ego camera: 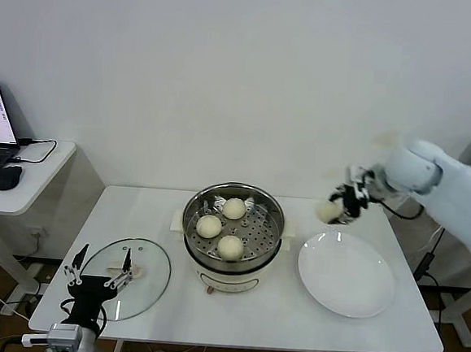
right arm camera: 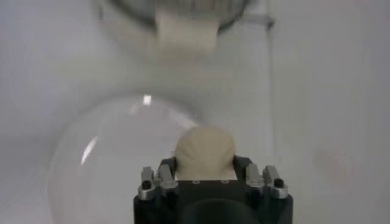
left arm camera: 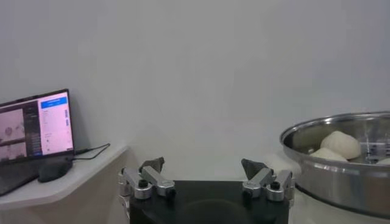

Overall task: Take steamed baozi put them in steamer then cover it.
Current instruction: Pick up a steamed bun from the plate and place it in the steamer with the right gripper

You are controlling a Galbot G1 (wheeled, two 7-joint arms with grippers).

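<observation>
Nearest the camera, at the counter's [ego camera: 289,319] front left corner, the left gripper [ego camera: 98,268] waits with its jaws spread open, holding nothing, just in front of the cover [ego camera: 134,276], which lies flat on the counter with its handle up. To the right, in the middle of the counter, stands the steamer [ego camera: 233,225]. Three baozi [ego camera: 230,246] sit on its perforated tray, one at the back, one at the left and one at the front, leaving room on the right side. Further right lies a bare white plate [ego camera: 347,274]. Above its far edge the right gripper [ego camera: 341,207] hangs in the air, jaws closed on the fourth baozi [ego camera: 328,211]; the right wrist view shows the bun held snugly between them.

The step in hand appears to be carrying the last bun to the steamer. The next move calls for swinging the right arm left over the rim, lowering into the free spot and opening the jaws. The cover would follow.
</observation>
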